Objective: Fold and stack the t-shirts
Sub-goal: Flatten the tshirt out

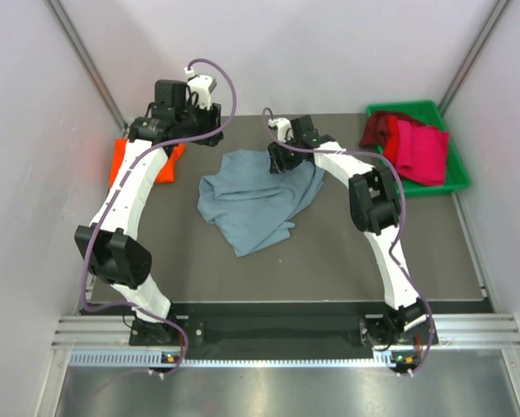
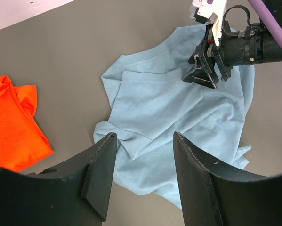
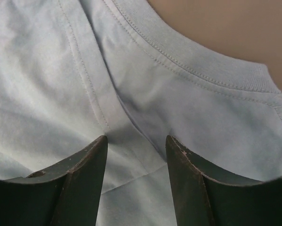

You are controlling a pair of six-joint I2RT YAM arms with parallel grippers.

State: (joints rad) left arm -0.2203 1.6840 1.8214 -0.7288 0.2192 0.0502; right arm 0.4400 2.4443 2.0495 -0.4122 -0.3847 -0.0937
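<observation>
I worry that the right gripper (image 3: 136, 146), its jaws apart on both sides of a raised ridge of cloth near the collar (image 3: 202, 66), may pinch two layers at once, so the slate blue-grey t-shirt (image 1: 251, 204) would rise as a bundle and not open flat. The left gripper (image 2: 143, 141) hangs higher with jaws apart and empty. The t-shirt lies crumpled and doubled over itself, beneath both pairs of jaws.
</observation>
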